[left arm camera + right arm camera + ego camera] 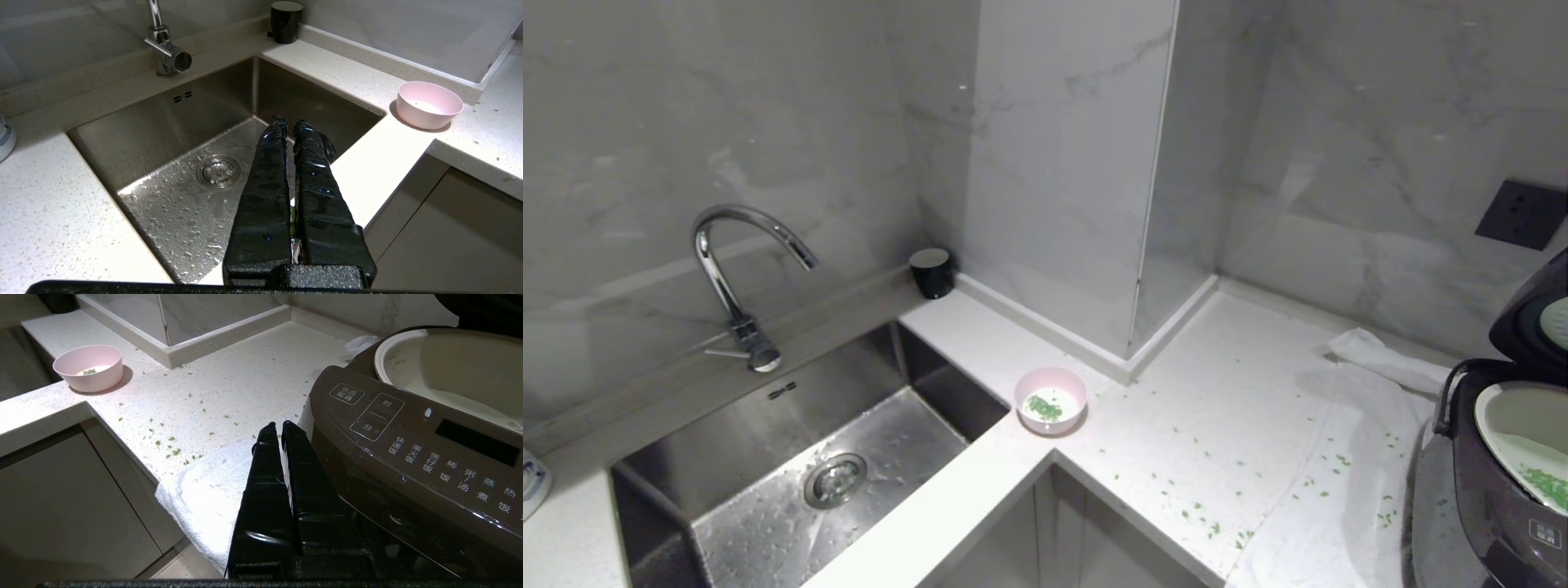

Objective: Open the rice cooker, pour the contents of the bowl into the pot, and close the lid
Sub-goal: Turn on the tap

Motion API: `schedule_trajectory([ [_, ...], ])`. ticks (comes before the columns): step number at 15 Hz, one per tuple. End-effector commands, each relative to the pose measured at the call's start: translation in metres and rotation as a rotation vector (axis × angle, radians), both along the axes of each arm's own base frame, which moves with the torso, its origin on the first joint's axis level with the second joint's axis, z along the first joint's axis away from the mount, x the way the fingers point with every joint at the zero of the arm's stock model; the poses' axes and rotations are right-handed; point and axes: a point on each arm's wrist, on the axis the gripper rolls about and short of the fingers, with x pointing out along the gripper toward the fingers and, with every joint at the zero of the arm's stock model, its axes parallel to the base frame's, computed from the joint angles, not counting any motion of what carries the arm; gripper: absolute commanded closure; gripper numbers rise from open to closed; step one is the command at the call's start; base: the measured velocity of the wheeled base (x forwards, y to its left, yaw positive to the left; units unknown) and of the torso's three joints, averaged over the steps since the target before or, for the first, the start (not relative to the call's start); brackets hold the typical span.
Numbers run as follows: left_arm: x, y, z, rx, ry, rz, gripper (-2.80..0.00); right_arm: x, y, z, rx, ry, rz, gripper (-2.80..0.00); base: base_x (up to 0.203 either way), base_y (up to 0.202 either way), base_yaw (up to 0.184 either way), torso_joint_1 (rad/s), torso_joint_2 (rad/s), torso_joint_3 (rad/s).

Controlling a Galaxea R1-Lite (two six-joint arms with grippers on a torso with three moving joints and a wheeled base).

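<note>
The rice cooker (pixel 1499 482) stood at the right end of the counter (pixel 1225 392) on a white towel (pixel 1347 457), its lid (pixel 1531 314) raised and the pot (pixel 1515 433) exposed, with a few green bits (pixel 1547 486) lying inside it. The bowl (pixel 1050 400) sat well apart to the left, at the counter's inner corner just beside the sink (pixel 792 482), holding a small heap of green bits (pixel 1044 407); further bits lay scattered over counter and towel between bowl and cooker. A faucet (pixel 737 269) rose behind the sink, and a black cup (pixel 931 272) stood against the wall. The left gripper (pixel 289 122) pointed toward the sink, fingers pressed together with a bit of green between them. The right gripper (pixel 279 426), closed and empty, was held back in front of the counter, pointing toward the towel and cooker.
</note>
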Motion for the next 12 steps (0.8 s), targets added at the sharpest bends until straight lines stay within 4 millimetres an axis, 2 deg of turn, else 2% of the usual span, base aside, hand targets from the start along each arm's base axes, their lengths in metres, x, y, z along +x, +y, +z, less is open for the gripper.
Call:
schedule_trajectory([
  [1,0.0011,0.0000,-0.0038,0.000,0.013,0.000,0.00,0.0002,0.0000,-0.0004,-0.001,0.003,-0.001,0.00,0.000,0.000,0.000,0.000,0.00,0.000],
  [12,0.0009,0.0000,-0.0034,0.001,0.012,-0.001,0.00,0.0009,-0.0003,0.0000,0.009,-0.013,-0.012,0.00,0.000,0.000,0.000,0.000,0.00,0.000],
])
